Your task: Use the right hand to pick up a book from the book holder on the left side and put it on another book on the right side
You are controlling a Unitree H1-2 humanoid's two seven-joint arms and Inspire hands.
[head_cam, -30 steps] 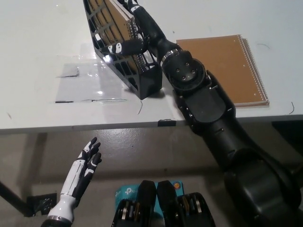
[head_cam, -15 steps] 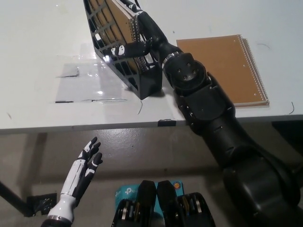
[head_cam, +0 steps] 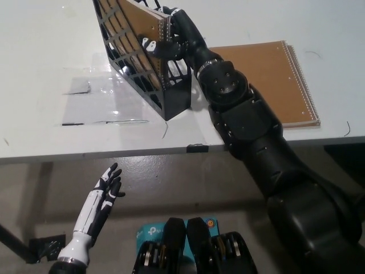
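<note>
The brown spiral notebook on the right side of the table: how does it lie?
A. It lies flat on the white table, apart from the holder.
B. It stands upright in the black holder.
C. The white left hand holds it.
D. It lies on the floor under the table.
A: the brown spiral notebook lies flat on the white table, to the right of the black book holder.

Clear plastic sheet (head_cam: 94, 103) lies on white table (head_cam: 45, 51).

Black right hand (head_cam: 170, 35) closed on brown spiral book (head_cam: 142, 21) in black book holder (head_cam: 140, 71) near bench (head_cam: 45, 51) front edge, second brown book (head_cam: 268, 77) flat toward right edge, white left hand (head_cam: 98, 206) open in front of bench.
</note>
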